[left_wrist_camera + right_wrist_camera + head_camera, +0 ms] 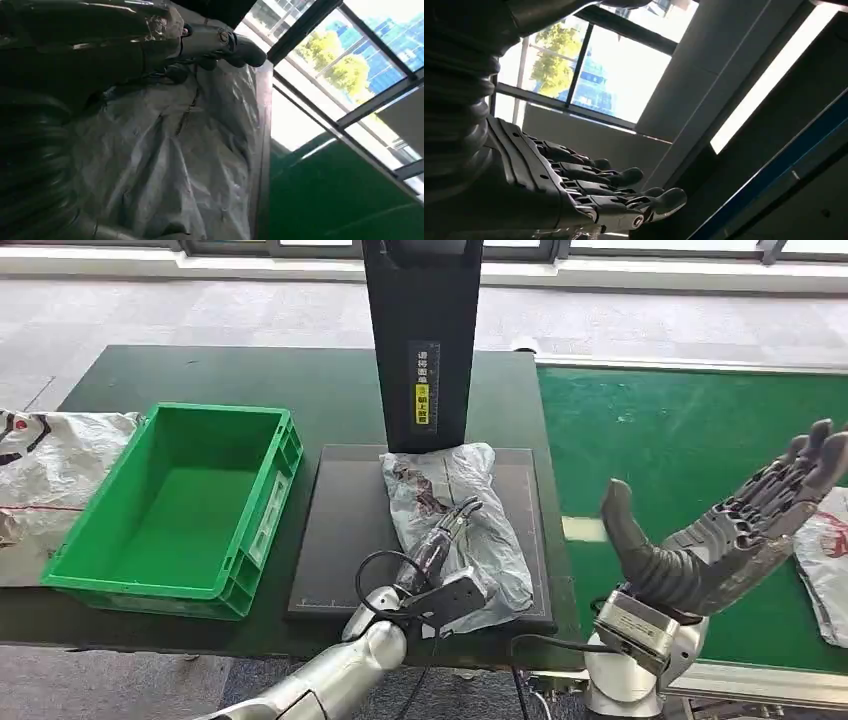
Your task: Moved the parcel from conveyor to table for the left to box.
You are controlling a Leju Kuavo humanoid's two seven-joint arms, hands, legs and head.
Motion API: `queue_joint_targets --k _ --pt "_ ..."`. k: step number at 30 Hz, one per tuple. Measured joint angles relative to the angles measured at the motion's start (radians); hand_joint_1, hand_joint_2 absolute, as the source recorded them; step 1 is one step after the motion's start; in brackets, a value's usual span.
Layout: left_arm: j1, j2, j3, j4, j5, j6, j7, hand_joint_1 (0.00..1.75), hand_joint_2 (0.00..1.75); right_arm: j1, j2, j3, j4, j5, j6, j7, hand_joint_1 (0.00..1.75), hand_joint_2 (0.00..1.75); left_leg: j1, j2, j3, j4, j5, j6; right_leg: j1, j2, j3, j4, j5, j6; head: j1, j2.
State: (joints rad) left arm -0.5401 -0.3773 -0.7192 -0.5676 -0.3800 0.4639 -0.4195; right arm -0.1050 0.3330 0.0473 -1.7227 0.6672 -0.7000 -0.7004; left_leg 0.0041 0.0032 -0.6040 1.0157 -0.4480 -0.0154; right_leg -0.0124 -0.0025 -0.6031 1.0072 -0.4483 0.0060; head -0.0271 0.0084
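Nearest, left hand [445, 540] reaching forward from the silver arm, fingers [227, 47] laid flat and close together on the grey plastic parcel [455, 520], resting on it rather than closed round it. To the right, right hand [725, 530] raised palm-up over the green conveyor [680, 430], thumb and fingers [624, 177] spread apart, holding nothing. Parcel lying crumpled on the black scale mat [350, 530] on the dark table [220, 375], just before the black upright scanner post [422, 340]. Left of the mat, green box [180, 505] standing open. Further left, another pale bag [50, 480] at the table edge; a second bag [828, 560] at the conveyor's right edge.
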Motion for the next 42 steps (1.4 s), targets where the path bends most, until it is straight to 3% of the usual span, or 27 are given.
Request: queue_joint_targets --k 4,14,18,19,20,26,42 --pt "-0.027 0.0 -0.114 0.055 -0.071 0.04 0.173 0.0 1.75 0.0 0.0 0.0 0.0 0.001 0.0 0.0 0.0 1.75 0.0 0.0 0.0 0.0 0.0 0.0 0.0 0.0 0.0 0.0 0.0 0.0 0.0 0.0" --pt "-0.056 0.0 -0.212 0.107 -0.08 0.05 0.197 0.0 1.75 0.0 0.0 0.0 0.0 0.002 0.0 0.0 0.0 1.75 0.0 0.0 0.0 0.0 0.0 0.0 0.0 0.0 0.0 0.0 0.0 0.0 0.0 0.0" --pt "-0.066 0.0 -0.251 0.12 -0.139 0.063 0.3 0.0 1.75 0.0 0.0 0.0 -0.001 0.003 0.0 0.0 0.0 1.75 0.0 0.0 0.0 0.0 0.0 0.0 0.0 0.0 0.0 0.0 0.0 0.0 0.0 0.0" --pt "-0.07 0.0 -0.269 0.123 -0.157 0.066 0.332 0.24 1.75 0.001 0.0 0.0 -0.002 0.002 0.0 0.0 0.0 1.75 0.0 0.0 0.0 0.0 0.0 0.0 0.0 0.0 0.001 0.0 0.0 0.0 0.0 0.0" --pt "-0.074 0.0 -0.283 0.127 -0.169 0.066 0.354 1.75 1.75 0.001 0.0 0.0 -0.003 0.002 0.0 0.0 0.0 1.75 0.0 0.0 0.0 0.0 0.0 0.0 0.0 0.0 0.001 0.0 0.0 0.0 0.0 0.0" --pt "-0.093 0.0 -0.35 0.145 -0.22 0.064 0.429 1.75 1.75 0.001 0.0 0.0 -0.005 0.001 0.0 0.0 0.0 1.75 0.0 0.0 0.001 0.0 0.0 0.0 0.0 0.0 0.001 0.0 0.0 0.0 0.0 0.0" --pt "-0.125 0.0 -0.378 0.159 -0.22 0.064 0.429 1.75 1.75 0.001 0.0 0.0 -0.005 -0.004 0.0 0.0 0.0 1.75 0.0 0.0 0.003 0.0 0.0 0.0 0.0 0.0 0.003 0.0 0.0 0.0 0.0 0.0"
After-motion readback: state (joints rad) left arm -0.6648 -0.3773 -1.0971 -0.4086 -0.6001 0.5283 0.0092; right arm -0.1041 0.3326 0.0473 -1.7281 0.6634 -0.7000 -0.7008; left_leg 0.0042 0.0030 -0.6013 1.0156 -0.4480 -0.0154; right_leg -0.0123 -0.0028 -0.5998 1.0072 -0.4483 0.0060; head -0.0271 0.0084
